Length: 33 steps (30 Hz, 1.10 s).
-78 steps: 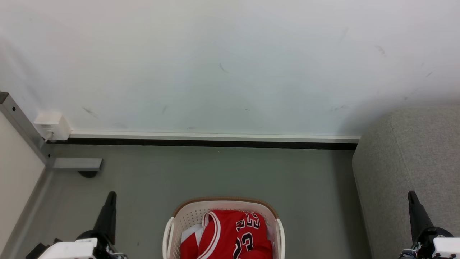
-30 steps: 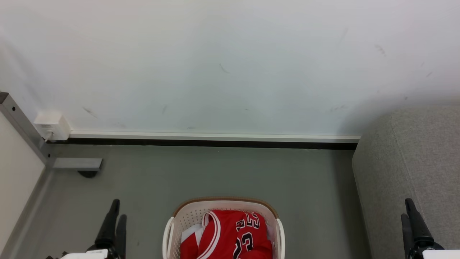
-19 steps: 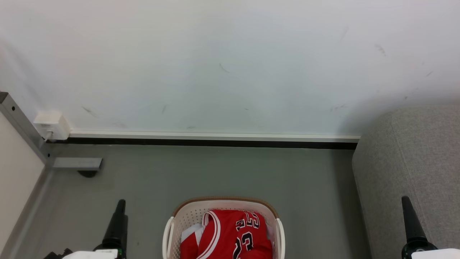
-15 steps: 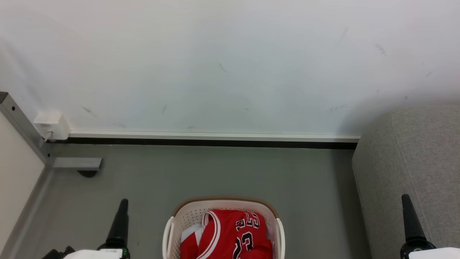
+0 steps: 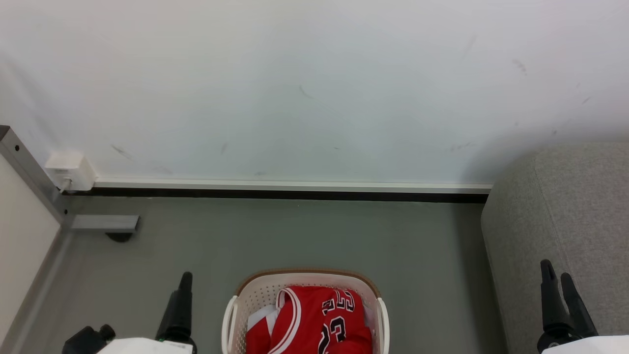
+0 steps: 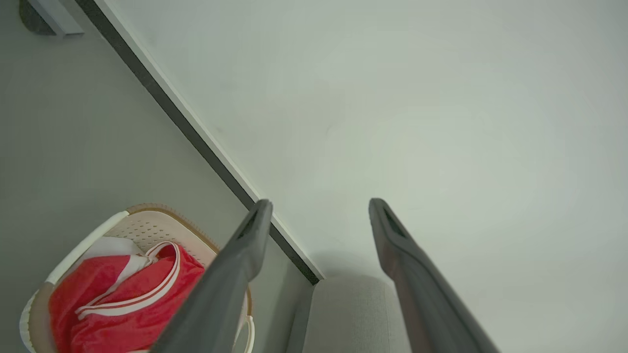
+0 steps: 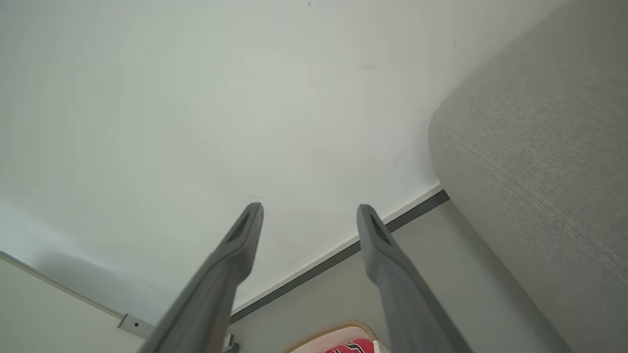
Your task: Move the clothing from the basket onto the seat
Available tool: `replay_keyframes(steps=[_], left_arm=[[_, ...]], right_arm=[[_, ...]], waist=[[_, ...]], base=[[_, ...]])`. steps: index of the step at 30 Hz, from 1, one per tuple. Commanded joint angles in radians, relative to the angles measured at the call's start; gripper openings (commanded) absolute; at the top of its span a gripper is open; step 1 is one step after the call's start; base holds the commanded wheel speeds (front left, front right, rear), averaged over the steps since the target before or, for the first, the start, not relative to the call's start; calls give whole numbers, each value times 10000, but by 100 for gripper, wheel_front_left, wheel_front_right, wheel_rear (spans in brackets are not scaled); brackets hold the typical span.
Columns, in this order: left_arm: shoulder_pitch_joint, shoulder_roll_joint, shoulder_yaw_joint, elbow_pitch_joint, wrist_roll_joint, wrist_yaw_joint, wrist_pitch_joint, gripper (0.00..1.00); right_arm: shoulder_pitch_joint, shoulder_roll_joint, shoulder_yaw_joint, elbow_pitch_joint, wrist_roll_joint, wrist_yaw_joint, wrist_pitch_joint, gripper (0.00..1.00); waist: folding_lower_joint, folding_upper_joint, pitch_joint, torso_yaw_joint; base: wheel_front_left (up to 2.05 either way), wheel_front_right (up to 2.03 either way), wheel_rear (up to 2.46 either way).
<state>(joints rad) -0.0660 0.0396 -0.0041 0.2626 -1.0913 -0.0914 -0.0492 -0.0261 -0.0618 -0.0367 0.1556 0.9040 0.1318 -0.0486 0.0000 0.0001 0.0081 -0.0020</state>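
Perforated plastic basket (image 5: pixel 235 314), red cloth clothing (image 5: pixel 314 324), textured fabric seat (image 5: pixel 565 211), smooth matt floor (image 5: pixel 295 236).

Scuffed white wall (image 5: pixel 314 88) across the upper half of the head view, edged at its foot by a white skirting strip (image 5: pixel 295 187) over a black band. Below, grey-green floor (image 5: pixel 295 231). At far left, a small white box (image 5: pixel 70 170) on the wall, beside a slanting grey metal post (image 5: pixel 29 169) with a flat foot bar (image 5: pixel 103 223) on a dark round pad (image 5: pixel 120 238), bordering a cream panel (image 5: pixel 19 255).
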Motion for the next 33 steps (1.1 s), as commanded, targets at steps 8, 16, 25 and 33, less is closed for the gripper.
replay_keyframes(steps=[8, 16, 25, 33], left_arm=[[-6, 94, -172, -222, 2091, 53, -361, 100], [101, 102, -336, -194, 3541, 82, -624, 100], [199, 108, -427, -264, 4890, 162, -870, 100], [286, 114, -446, -224, 5739, 230, -1083, 100]], right_arm=[[4, -186, 116, -344, -1715, -8, -369, 100], [64, -295, 235, -382, -2869, -9, -619, 100], [146, -299, 254, -268, -4063, -11, -886, 100], [161, -296, 128, -173, -5058, -12, -1091, 100]], waist=[[0, -1, -6, 1], [0, -1, -11, -6], [0, -1, -14, 3], [0, -1, -10, 7]], base=[[0, 0, 0], [0, 0, 0], [0, 0, 0], [0, 0, 0]])
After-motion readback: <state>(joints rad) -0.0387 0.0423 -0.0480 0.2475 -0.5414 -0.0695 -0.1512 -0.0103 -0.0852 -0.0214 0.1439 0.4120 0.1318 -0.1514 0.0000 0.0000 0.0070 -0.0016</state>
